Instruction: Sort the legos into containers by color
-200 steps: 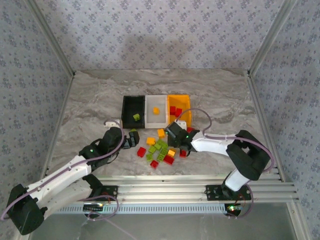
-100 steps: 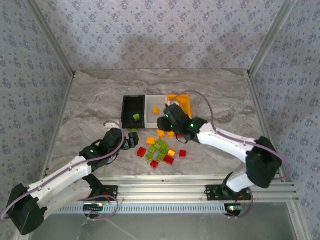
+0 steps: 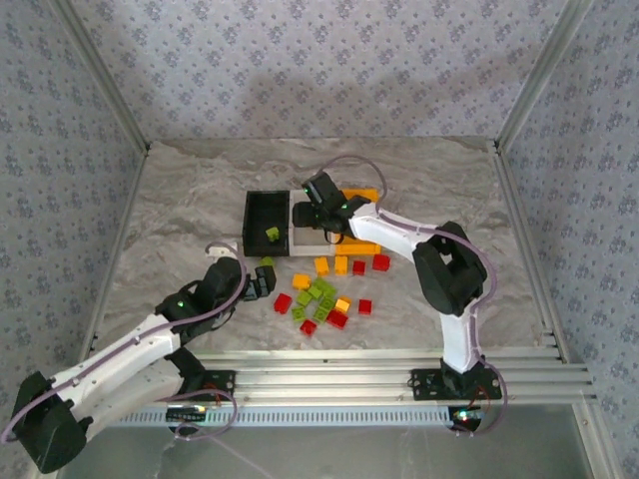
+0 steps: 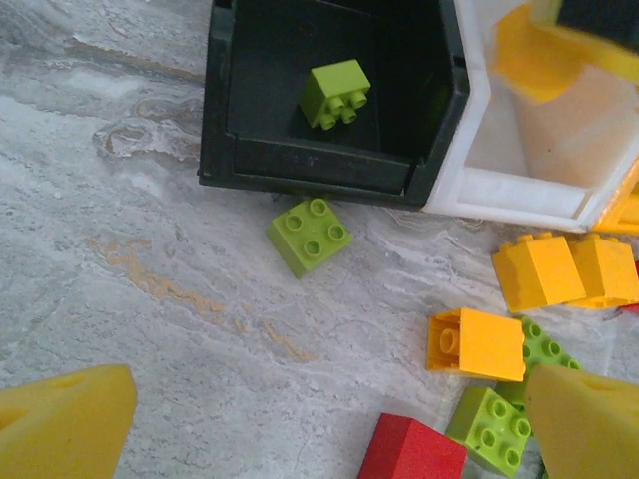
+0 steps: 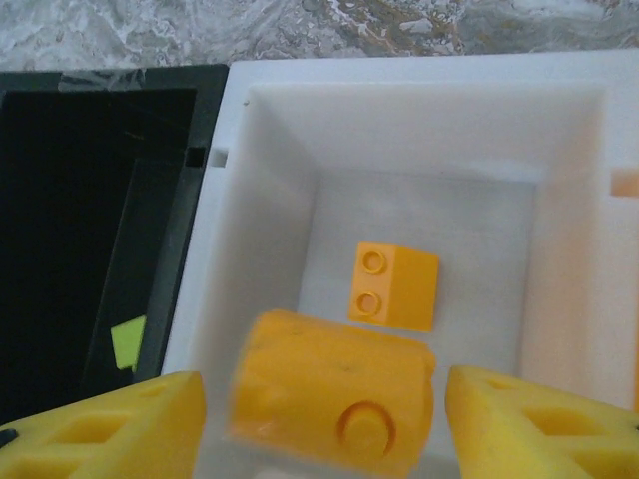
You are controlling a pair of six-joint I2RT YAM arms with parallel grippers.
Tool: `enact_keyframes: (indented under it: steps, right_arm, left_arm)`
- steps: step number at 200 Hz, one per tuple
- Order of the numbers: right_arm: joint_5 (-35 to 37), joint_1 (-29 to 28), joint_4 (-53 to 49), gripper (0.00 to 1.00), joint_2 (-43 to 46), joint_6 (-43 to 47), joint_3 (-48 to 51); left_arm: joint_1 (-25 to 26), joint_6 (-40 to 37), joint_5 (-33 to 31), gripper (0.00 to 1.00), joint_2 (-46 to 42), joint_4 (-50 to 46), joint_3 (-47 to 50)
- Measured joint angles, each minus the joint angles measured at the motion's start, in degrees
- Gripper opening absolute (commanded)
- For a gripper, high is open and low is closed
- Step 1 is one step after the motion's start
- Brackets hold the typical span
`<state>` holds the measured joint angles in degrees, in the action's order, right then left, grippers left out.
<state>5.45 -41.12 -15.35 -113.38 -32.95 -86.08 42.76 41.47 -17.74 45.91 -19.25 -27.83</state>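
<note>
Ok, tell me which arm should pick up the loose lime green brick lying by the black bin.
Left. Left fingers hover open by that small lime green plastic brick; right fingers are over the white plastic bin, an orange-yellow brick between them.

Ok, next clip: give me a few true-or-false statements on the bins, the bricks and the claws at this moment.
1. The black bin holds one lime green brick. True.
2. The white bin is empty. False: an orange-yellow brick lies on its floor.
3. The right claw is clamped on a red brick. False: it is open above the white bin, with a blurred orange-yellow brick between its fingers and a gap on each side.
4. A loose lime green brick lies on the table just outside the black bin. True.
5. The left claw is open and holds nothing. True.
</note>
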Motion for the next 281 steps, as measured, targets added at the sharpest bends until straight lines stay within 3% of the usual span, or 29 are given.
enact_keyframes:
  steps: [43, 74, 102, 124, 171, 205, 255, 281]
  right_arm:
    - [-0.37, -0.04, 0.52, 0.83, 1.7, -0.44, -0.63]
    - [-0.31, -0.04, 2.36, 0.84, 10.47, -0.63, 7.54]
    - [0.02, -0.04, 4.31, 0.84, 18.38, -1.07, 14.64]
    - [0.66, -0.04, 5.38, 0.84, 22.32, -1.29, 19.45]
    - [1.88, 0.7, 5.75, 0.84, 26.36, -1.77, 25.24]
    - [2.71, 1.53, 5.95, 0.84, 28.83, -2.08, 25.99]
    - [2.93, 1.75, 6.45, 0.84, 30.36, -2.14, 26.49]
    - [3.32, 1.79, 6.62, 0.84, 31.39, -2.14, 27.71]
  left_arm:
    - [0.0, -2.6, 4.37, 0.93, 2.62, -0.52, -0.17]
    - [0.98, -4.7, 8.63, 0.86, 7.37, -0.72, -1.73]
    - [4.79, -6.91, 10.91, 0.76, 14.43, -0.81, -4.44]
    - [6.95, -7.93, 11.08, 0.67, 20.2, -0.81, -6.03]
    - [7.3, -8.57, 11.08, 0.63, 26.99, -1.64, -6.49]
    - [7.3, -8.85, 11.08, 0.57, 29.59, -1.6, -7.17]
    - [7.3, -9.2, 10.91, 0.37, 31.89, -1.6, -7.37]
    - [7.3, -9.11, 10.84, 0.31, 31.78, -1.68, -7.61]
